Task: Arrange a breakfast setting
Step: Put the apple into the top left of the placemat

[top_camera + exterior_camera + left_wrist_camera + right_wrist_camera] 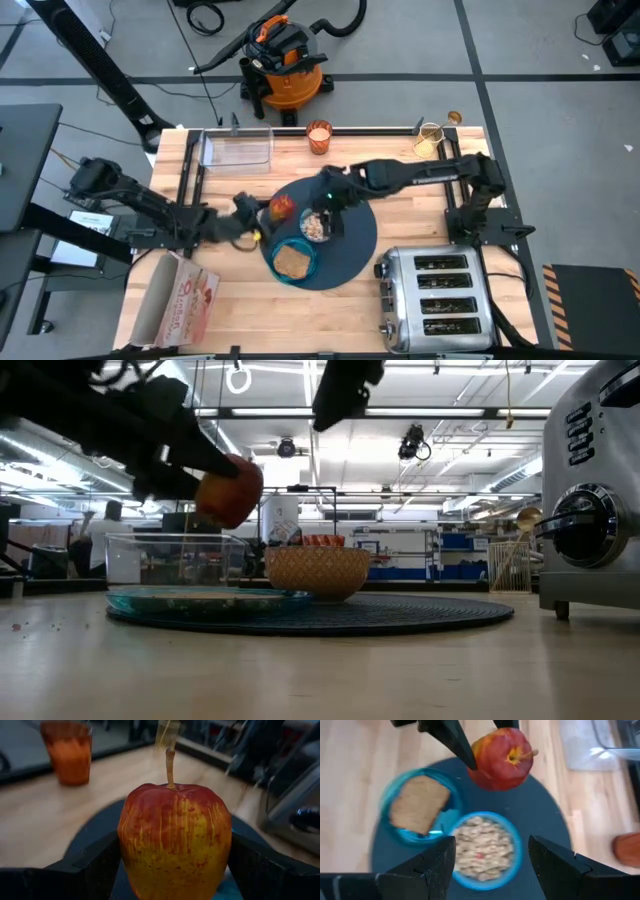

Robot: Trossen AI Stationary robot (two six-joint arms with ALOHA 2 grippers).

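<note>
The red-orange fruit (175,840), an apple with its stem up, sat clamped between the two dark fingers (90,870) of the left gripper (268,212), raised clear of the table at about the nine o'clock edge of the large round dark mat (350,245). In the low view the apple (228,490) hung well above the teal plate (205,600).

That plate (293,262) lay at roughly seven o'clock on the mat, overlapping its edge, with the toast slice (291,260) flat on it. Just beside it, near the mat's centre, stood the small light-blue bowl (485,847), filled with pale cereal. Seen from the right wrist, apple (502,757), toast (419,804) and bowl sat close together.

The right gripper (325,195) hovered above the mat near twelve o'clock, over the bowl, its fingers (427,867) spread apart and holding nothing.

Off the mat, the translucent orange cup (318,136) stood at twelve o'clock near the table's far edge, with a clear container (238,150) toward eleven. A wire holder (430,138) stood near one o'clock. The chrome toaster (435,295) stood at four o'clock and the pink cereal box (180,295) lay at eight.
</note>
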